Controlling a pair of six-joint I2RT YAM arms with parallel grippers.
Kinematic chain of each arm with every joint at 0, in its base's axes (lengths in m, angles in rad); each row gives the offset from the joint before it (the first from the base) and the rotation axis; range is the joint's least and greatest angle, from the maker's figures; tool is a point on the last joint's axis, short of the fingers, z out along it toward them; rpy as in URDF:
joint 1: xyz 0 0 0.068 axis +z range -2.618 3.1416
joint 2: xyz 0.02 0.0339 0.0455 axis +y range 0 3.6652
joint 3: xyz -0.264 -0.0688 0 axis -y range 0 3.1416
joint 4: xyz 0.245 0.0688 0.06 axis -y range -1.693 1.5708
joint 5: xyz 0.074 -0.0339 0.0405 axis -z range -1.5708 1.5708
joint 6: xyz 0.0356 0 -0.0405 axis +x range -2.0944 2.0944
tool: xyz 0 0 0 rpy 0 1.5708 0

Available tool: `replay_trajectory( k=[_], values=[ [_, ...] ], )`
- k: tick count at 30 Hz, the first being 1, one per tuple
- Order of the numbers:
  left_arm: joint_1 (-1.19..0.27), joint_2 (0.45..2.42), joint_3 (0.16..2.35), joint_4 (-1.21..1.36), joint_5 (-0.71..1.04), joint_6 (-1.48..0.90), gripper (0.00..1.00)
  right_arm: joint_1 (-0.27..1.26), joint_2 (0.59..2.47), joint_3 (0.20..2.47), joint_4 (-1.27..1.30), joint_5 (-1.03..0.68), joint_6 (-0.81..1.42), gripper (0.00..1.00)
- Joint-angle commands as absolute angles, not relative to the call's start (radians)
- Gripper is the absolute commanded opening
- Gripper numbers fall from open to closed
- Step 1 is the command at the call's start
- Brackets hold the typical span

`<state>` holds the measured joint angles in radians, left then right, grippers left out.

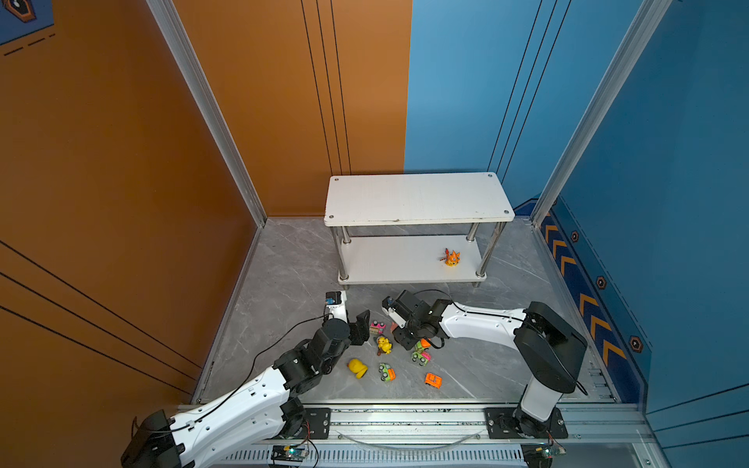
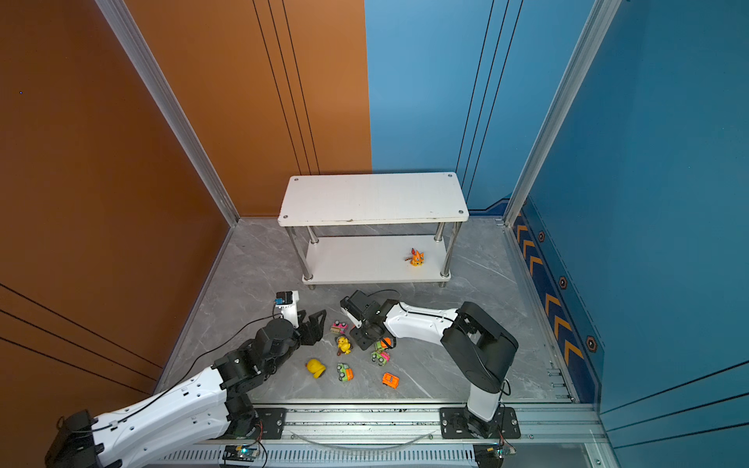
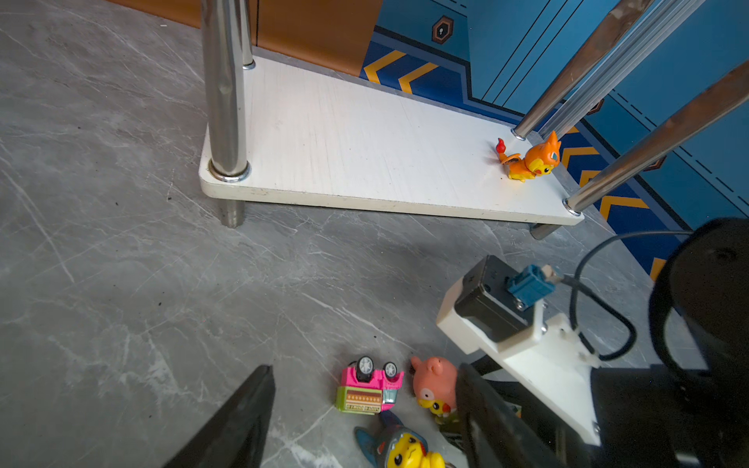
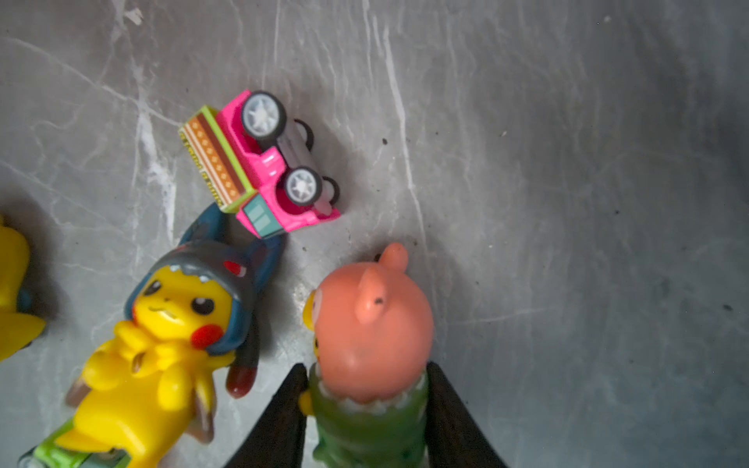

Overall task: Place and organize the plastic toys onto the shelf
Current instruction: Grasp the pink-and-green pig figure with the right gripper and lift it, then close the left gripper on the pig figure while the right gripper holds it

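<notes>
1. Left end effector [image 1: 362, 328] hangs released and empty beside the pink car [image 1: 377, 325] on the floor [image 1: 283, 283].
2. Most toys lie loose there, so most of the job remains.
3. Right end effector [image 4: 364, 366] is clenched on the pink figurine [image 4: 373, 324]. Whether it is lifted is unclear.
4. One orange figurine [image 1: 452, 257] stands on the lower board of the shelf [image 1: 413, 198].
5. The right arm hides part of one car.

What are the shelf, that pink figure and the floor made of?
The shelf boards: white laminated board, probably wood composite; matte, faint streaks and scuffs.
The shelf legs: polished metal, mirror-like reflections.
The pink figure: moulded plastic or vinyl, smooth soft sheen.
The floor: grey marble look with white veins; stone or print, can't tell.
</notes>
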<state>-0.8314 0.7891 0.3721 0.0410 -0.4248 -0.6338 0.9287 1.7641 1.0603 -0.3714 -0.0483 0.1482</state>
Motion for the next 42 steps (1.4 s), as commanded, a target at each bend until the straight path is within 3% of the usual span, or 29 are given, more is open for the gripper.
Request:
replay_trajectory(
  k=[1,8,15,20,28,34,42],
  values=[
    [-0.819,0.81,0.362,0.06,-0.388,-0.642,0.71,0.909,1.752,1.043,-0.313,-0.062,0.136,0.33],
    [-0.801,0.845,0.36,0.166,-0.274,-0.642,0.72,0.796,1.647,0.96,-0.166,-0.353,0.213,0.22],
    [-0.73,0.788,0.361,0.292,-0.074,-0.686,0.98,0.644,1.528,0.926,-0.007,-0.726,0.364,0.16],
    [-0.672,0.783,0.412,0.371,0.154,-0.716,0.98,0.595,1.46,0.941,0.076,-0.895,0.446,0.14],
    [-0.634,0.898,0.481,0.62,0.429,-0.864,0.98,0.592,1.352,0.96,0.148,-1.031,0.511,0.14],
    [-0.623,0.972,0.488,0.84,0.524,-0.988,1.0,0.619,1.297,0.974,0.14,-1.068,0.518,0.14],
    [-0.626,1.002,0.497,0.951,0.551,-1.047,0.65,0.639,1.268,1.0,0.136,-1.07,0.523,0.13]
  ],
)
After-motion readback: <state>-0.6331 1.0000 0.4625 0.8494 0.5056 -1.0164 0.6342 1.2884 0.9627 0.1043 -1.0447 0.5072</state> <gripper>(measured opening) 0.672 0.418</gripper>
